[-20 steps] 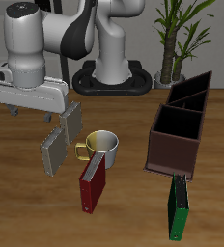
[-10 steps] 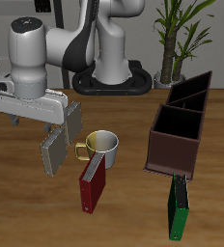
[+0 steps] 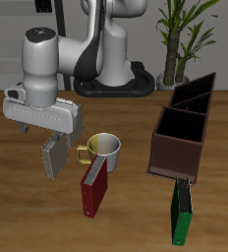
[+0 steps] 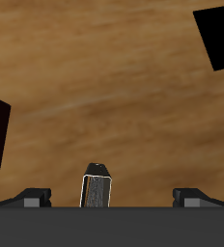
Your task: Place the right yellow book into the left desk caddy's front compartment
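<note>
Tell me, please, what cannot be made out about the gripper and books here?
- Exterior view: the gripper body covers the second yellow book behind the right yellow book; contact unclear.
- Wrist view: fingertips show either side of the book; only the book's top shows.
- Left desk caddy: compartment floors hidden by its walls.

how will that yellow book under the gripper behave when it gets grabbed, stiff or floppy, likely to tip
The right yellow book looks like a thin, rigid slab, so probably stiff and light. It stands on a narrow edge, so a nudge could tip it. The gripper hangs open over it, fingers either side.
</note>
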Controlling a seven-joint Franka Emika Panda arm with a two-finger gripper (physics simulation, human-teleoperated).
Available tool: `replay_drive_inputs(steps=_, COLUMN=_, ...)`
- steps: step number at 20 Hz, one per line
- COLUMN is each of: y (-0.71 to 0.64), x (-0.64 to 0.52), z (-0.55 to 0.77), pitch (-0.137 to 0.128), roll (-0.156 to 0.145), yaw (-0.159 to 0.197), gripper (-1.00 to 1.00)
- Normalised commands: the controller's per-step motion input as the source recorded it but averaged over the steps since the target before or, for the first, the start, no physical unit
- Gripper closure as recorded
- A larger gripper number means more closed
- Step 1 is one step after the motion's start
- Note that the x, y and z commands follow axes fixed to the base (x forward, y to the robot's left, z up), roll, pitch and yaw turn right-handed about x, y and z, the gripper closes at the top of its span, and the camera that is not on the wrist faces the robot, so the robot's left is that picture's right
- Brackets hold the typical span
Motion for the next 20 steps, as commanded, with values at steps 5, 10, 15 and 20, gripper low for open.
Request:
replay_drive_inputs(steps=5, y=0.06, x=0.0, z=-0.16, pitch=0.012, roll=-0.006, yaw=-0.002, gripper=-1.0)
replay_drive_inputs(steps=10, y=-0.03, x=0.0, z=-0.15, pitch=0.013, roll=-0.02, yaw=-0.011, gripper=-1.0)
replay_drive_inputs(steps=15, y=0.02, x=0.01, z=-0.21, pitch=0.027, roll=0.007, yaw=-0.003, gripper=-1.0)
replay_drive_inputs(steps=20, y=0.05, x=0.02, z=-0.28, pitch=0.052, roll=0.005, yaw=-0.009, gripper=-1.0)
